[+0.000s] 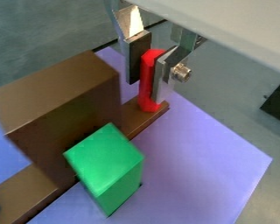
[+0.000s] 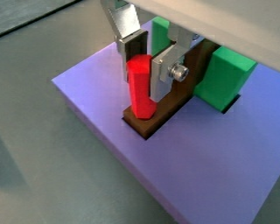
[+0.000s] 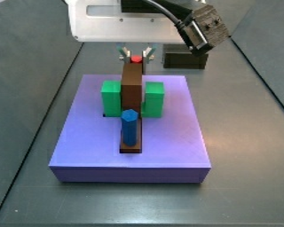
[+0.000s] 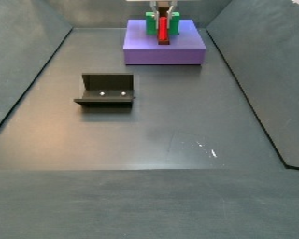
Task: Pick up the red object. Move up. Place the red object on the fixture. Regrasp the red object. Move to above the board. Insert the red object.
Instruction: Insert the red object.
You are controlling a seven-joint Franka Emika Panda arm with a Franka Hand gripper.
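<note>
Jaws clenched on the red object (image 1: pixel 147 77), plates of the gripper (image 1: pixel 150 61) flanking its upper half; peg upright, lower end seated at the end of the brown bar (image 1: pixel 60 109) on the board (image 2: pixel 130 149); green block (image 1: pixel 105 166) beside the bar, blue peg (image 3: pixel 129 126) farther along; fixture (image 4: pixel 106 91) well apart on the floor

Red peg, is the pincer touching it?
Touching. In both wrist views the pincer has its silver fingers pressed against the upright red peg, with no gap showing.
</note>
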